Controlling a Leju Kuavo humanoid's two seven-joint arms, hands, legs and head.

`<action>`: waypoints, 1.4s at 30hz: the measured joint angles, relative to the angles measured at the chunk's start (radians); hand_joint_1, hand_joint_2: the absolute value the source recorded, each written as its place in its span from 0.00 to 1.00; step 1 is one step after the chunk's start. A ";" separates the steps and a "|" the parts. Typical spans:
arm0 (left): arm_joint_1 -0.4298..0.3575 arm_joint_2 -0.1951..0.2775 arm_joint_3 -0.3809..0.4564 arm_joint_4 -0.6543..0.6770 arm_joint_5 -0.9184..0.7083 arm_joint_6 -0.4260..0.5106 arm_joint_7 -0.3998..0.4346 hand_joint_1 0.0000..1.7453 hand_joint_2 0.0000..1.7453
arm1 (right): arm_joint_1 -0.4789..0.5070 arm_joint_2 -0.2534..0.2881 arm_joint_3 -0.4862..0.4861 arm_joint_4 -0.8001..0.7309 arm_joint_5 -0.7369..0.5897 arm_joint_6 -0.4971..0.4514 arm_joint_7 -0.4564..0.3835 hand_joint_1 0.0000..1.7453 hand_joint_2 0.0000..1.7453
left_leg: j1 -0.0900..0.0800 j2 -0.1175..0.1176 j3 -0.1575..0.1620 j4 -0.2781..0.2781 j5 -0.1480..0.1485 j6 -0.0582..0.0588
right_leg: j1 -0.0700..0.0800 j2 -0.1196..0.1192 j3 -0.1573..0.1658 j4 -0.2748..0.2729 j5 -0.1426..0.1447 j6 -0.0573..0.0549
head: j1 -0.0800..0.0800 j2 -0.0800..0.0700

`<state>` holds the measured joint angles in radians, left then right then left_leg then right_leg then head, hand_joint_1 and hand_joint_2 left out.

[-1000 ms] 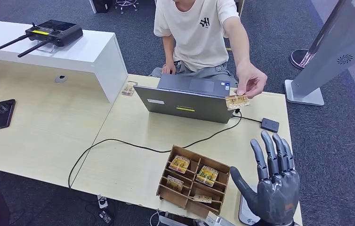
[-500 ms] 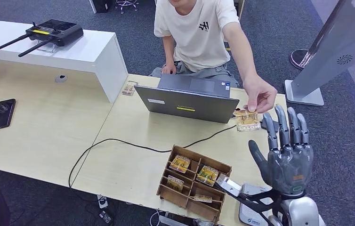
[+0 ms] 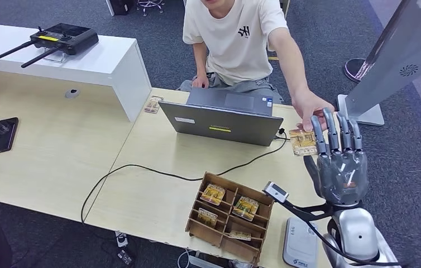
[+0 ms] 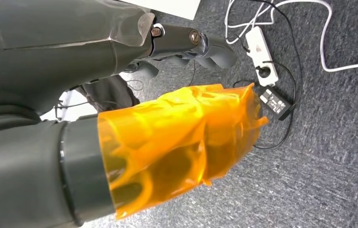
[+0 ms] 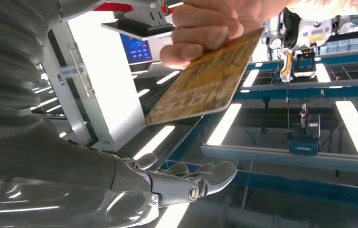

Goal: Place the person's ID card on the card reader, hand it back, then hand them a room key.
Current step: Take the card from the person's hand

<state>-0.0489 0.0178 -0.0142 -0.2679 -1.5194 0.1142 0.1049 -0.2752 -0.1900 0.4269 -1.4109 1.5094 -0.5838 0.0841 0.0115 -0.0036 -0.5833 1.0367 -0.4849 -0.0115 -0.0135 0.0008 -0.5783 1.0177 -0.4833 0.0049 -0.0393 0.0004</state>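
A person's hand (image 3: 307, 107) holds out a tan ID card (image 3: 302, 142) over the table's right side. My right hand (image 3: 339, 164) is raised just right of the card, fingers upright and apart, holding nothing. In the right wrist view the person's fingers (image 5: 201, 33) pinch the card (image 5: 205, 80), and my thumb (image 5: 191, 183) stays apart from it. A wooden tray (image 3: 264, 196) near the front edge holds several key cards (image 3: 245, 207). My left hand (image 4: 205, 47) hangs over the grey carpet, fingers loosely bent and holding nothing.
An open laptop (image 3: 222, 120) stands mid-table, and its black cable (image 3: 141, 167) runs across the tabletop. A flat white device (image 3: 300, 245) lies at the front right edge. A phone (image 3: 3, 135) lies far left, and a white shelf carries a controller (image 3: 63, 38). A grey stand (image 3: 387, 61) is at right.
My right hand has moved forward from the front edge to beside the card. The person has lowered the card and brought it rightward toward my hand.
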 joint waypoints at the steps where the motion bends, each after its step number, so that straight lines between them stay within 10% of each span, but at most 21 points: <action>1: -0.001 0.000 -0.002 -0.001 0.001 0.000 0.000 0.00 0.00 | -0.001 0.000 -0.002 0.008 0.000 0.000 0.000 0.00 1.00 | 0.000 0.000 0.000 0.000 0.000 0.000 | 0.000 0.000 0.000 0.000 0.000 0.000 | 0.000 0.000; 3: -0.001 0.000 -0.004 -0.002 0.003 0.000 0.001 0.00 0.00 | -0.003 0.000 -0.004 0.019 0.000 0.000 0.000 0.05 1.00 | 0.000 0.000 0.000 0.000 0.000 0.000 | 0.000 0.000 0.000 0.000 0.000 0.000 | 0.000 0.000; 8: -0.001 -0.001 -0.005 -0.003 0.017 0.001 0.008 0.00 0.00 | -0.002 0.000 -0.013 0.037 -0.007 0.000 0.008 0.97 1.00 | 0.000 0.000 0.000 0.000 0.000 0.000 | 0.000 0.000 0.000 0.000 0.000 0.000 | 0.000 0.000; 42: 0.000 0.001 -0.037 -0.017 0.105 -0.006 0.030 0.00 0.00 | 0.034 0.041 -0.079 0.052 -0.110 -0.014 -0.042 1.00 1.00 | 0.000 0.000 0.000 0.000 0.000 0.000 | 0.000 0.000 0.000 0.000 0.000 0.000 | 0.000 0.000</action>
<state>-0.0486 0.0190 -0.0509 -0.2850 -1.4145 0.1082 0.1349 -0.2408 -0.1493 0.3480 -1.3592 1.3993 -0.5977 0.0419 0.0115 -0.0035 -0.5833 1.0367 -0.4850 -0.0115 -0.0135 0.0008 -0.5785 1.0177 -0.4834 0.0048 -0.0393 0.0004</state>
